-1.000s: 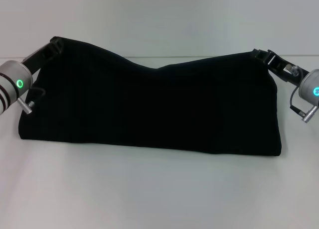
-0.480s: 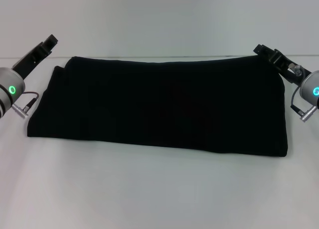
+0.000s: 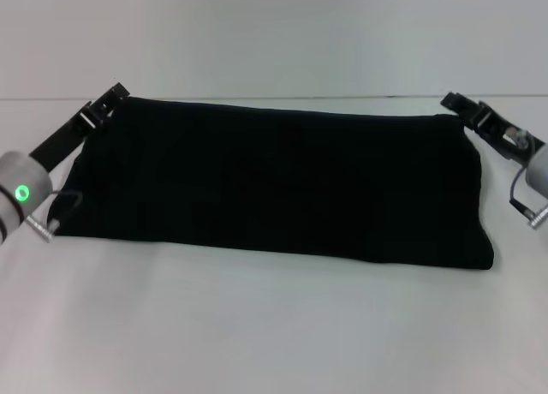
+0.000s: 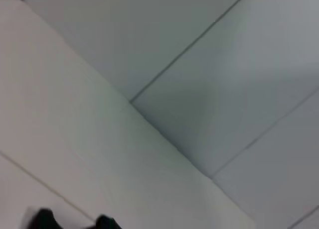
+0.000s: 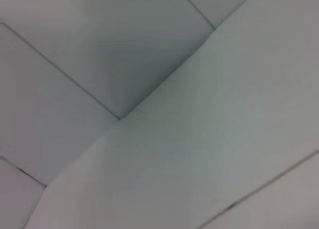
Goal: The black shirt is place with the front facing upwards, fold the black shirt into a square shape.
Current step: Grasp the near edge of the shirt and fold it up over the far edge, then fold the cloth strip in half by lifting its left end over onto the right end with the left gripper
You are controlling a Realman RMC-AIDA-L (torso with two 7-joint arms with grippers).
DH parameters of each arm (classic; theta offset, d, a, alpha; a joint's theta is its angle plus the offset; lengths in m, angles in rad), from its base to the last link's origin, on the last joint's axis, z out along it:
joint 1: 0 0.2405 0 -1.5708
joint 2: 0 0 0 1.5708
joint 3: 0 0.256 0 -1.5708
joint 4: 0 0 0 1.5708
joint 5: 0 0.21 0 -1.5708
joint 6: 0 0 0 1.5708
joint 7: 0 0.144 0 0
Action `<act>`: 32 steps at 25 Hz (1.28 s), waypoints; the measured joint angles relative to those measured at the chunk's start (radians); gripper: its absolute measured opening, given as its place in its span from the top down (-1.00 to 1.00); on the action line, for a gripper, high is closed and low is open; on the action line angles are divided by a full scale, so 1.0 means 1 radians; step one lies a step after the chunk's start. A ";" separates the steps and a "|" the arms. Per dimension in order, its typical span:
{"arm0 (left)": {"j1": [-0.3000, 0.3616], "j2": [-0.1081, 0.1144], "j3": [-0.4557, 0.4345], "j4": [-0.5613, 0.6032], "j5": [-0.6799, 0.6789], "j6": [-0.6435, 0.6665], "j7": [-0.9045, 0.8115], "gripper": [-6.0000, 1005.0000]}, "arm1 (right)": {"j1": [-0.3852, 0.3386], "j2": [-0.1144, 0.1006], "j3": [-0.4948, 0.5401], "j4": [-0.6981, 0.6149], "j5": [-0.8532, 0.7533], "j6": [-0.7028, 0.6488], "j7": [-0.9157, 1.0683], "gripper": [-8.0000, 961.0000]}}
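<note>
Folding the black shirt (image 3: 274, 184) into a square means the next fold has to shorten this long band, so I judge the step in hand is to take a fresh hold at the short ends. To do it well I would grip each end through all its layers, low against the bench (image 3: 274, 325), lift both corners evenly so the layers do not slide apart, and lay edge onto edge before letting go.

The black shirt lies flat on the bench as a wide, low band, its long far edge close to the bench's far edge and its near edge well back from the near edge. No lettering shows on it from here.

My left gripper (image 3: 110, 98) sits at the band's far left corner, at or just above the cloth; I cannot tell whether it touches. My right gripper (image 3: 455, 103) sits at the far right corner, just beside the cloth. The left one stands open; I cannot tell from these views how wide the right one stands, or whether either has any cloth. Both wrist views show pale surfaces and seams, the left one also dark shapes at its bottom edge.
</note>
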 joint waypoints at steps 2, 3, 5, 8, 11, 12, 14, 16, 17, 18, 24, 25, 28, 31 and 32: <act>0.025 0.001 0.016 0.005 0.000 0.051 -0.032 -0.34 | -0.026 -0.001 -0.019 -0.006 0.000 -0.014 0.001 -0.25; 0.040 0.000 0.023 0.008 0.000 0.086 -0.051 -0.34 | -0.037 -0.001 -0.021 -0.008 0.000 -0.014 0.001 -0.25; 0.071 -0.003 0.030 0.020 0.000 0.160 -0.085 -0.34 | -0.065 -0.002 -0.020 -0.010 0.003 -0.015 0.002 -0.25; 0.112 -0.007 0.038 0.033 0.000 0.244 -0.119 -0.33 | -0.101 -0.003 -0.007 -0.017 0.008 -0.016 0.002 -0.25; 0.145 -0.010 0.043 0.039 0.000 0.289 -0.144 -0.33 | -0.131 -0.004 0.010 -0.027 0.029 -0.033 0.002 -0.25; 0.155 -0.010 0.043 0.040 0.002 0.302 -0.154 -0.33 | -0.140 -0.004 0.014 -0.029 0.038 -0.050 0.002 -0.25; 0.173 -0.010 0.044 0.047 0.020 0.325 -0.187 -0.33 | -0.160 -0.005 0.016 -0.038 0.053 -0.117 -0.001 -0.25; 0.188 -0.009 0.044 0.073 0.069 0.356 -0.247 -0.33 | -0.181 -0.005 0.007 -0.056 0.049 -0.219 -0.024 -0.24; 0.195 -0.007 0.044 0.092 0.097 0.376 -0.285 -0.33 | -0.188 -0.006 -0.003 -0.066 0.036 -0.281 -0.047 -0.24; 0.203 -0.006 0.044 0.112 0.126 0.395 -0.322 -0.33 | -0.193 -0.007 -0.017 -0.077 0.017 -0.345 -0.075 -0.24; 0.244 0.020 0.044 0.265 0.310 0.503 -0.581 -0.33 | -0.188 -0.017 -0.184 -0.154 -0.173 -0.577 -0.227 -0.24; 0.248 0.026 0.044 0.292 0.344 0.511 -0.622 -0.33 | -0.185 -0.013 -0.210 -0.169 -0.203 -0.583 -0.248 -0.24; 0.252 0.045 0.039 0.354 0.454 0.515 -0.739 -0.33 | -0.180 -0.002 -0.280 -0.191 -0.258 -0.586 -0.308 -0.29; 0.246 0.058 0.035 0.387 0.551 0.494 -0.826 -0.33 | -0.173 0.003 -0.334 -0.188 -0.267 -0.583 -0.362 -0.33; 0.243 0.060 0.035 0.392 0.569 0.486 -0.840 -0.33 | -0.172 0.005 -0.343 -0.186 -0.267 -0.582 -0.376 -0.41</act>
